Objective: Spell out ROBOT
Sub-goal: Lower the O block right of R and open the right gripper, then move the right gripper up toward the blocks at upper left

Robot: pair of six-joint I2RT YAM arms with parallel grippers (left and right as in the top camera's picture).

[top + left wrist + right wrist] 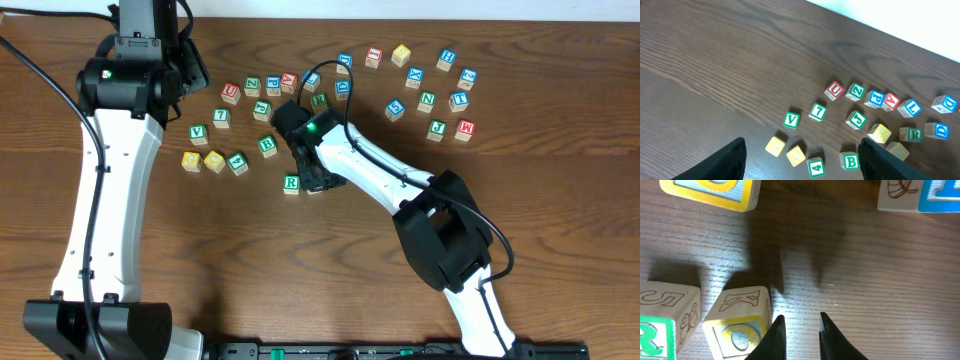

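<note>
A green-framed R cube [291,183] lies left of my right gripper [318,184]. In the right wrist view this R [655,341] stands beside a yellow-framed O cube [740,330]. My right gripper [801,323] is just right of the O cube, its jaws nearly shut on nothing, with a narrow strip of bare table between them. The green-framed B cube [267,145] [850,161] lies up and left of the R. Two yellow cubes [191,160] [214,161] sit further left. My left gripper [802,170] hangs open above them, and one yellow cube there shows an O [796,155].
Many other letter cubes are scattered along the back of the wooden table [560,220], including a second green R [319,101], a green 4 [815,167], a green V [791,120] and a red U [834,90]. A yellow cube [715,192] lies ahead of the right wrist.
</note>
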